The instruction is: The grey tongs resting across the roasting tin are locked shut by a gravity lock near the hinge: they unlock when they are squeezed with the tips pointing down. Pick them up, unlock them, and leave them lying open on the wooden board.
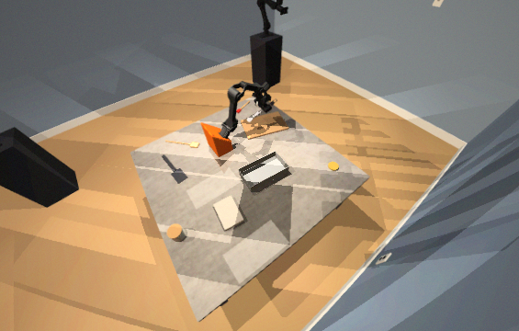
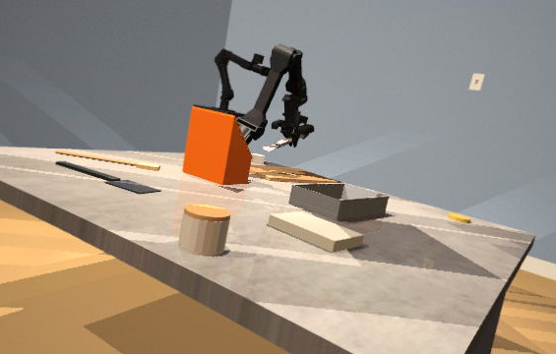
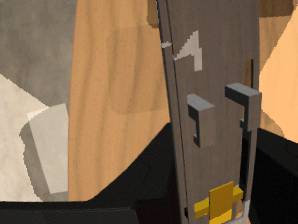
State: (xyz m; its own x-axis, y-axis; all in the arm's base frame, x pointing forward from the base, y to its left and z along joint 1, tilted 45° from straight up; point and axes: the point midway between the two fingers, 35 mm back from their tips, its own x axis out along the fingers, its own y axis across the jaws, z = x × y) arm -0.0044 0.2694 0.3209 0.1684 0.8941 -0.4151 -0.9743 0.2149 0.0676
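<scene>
My gripper [image 1: 265, 109] [image 2: 293, 142] is shut on the grey tongs [image 1: 254, 116] [image 2: 277, 146] [image 3: 210, 65] and holds them above the wooden board [image 1: 268, 131] [image 2: 302, 175] [image 3: 90, 125]. In the exterior view the tongs slope gently down to the left, closer to level than upright. In the wrist view they run up the frame between the dark fingers, with two grey brackets and a yellow piece [image 3: 221, 200] on them. Whether the lock is engaged cannot be told. The roasting tin [image 1: 268, 182] [image 2: 314, 202] stands apart from the tongs.
An orange wedge-shaped block [image 1: 218, 142] [image 2: 209, 143] stands by the arm's base. A cream slab [image 1: 228, 212] [image 2: 312, 228], a lidded jar [image 1: 175, 232] [image 2: 204, 236], a dark spatula [image 1: 178, 176] [image 2: 135, 187] and a yellow disc [image 1: 333, 165] [image 2: 460, 217] are elsewhere on the table. A red-tipped stick [image 1: 239, 110] lies near the board.
</scene>
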